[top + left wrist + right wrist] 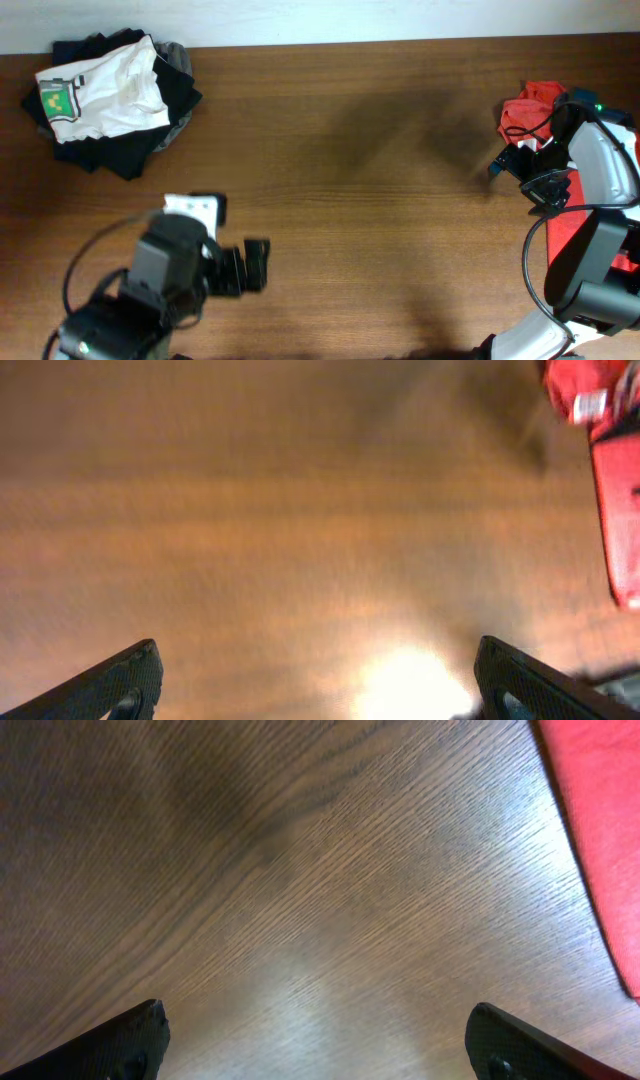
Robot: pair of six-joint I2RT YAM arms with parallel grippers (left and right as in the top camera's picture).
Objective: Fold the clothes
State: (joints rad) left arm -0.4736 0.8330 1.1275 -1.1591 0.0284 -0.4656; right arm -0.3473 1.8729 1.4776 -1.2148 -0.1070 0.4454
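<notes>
The white T-shirt (105, 92) with a green chest badge lies folded on a pile of dark garments (130, 152) at the table's far left corner. My left gripper (255, 266) is open and empty over bare wood near the front left, well apart from the shirt. In the left wrist view (318, 650) its fingers are spread wide over blurred wood. My right gripper (506, 162) is open and empty at the right side, beside red cloth. In the right wrist view (318, 1012) only wood lies between its fingers.
A red T-shirt (530, 108) lies bunched at the right edge under the right arm, and shows in the left wrist view (615, 510) and the right wrist view (600, 830). The wooden table (360, 200) spans the view.
</notes>
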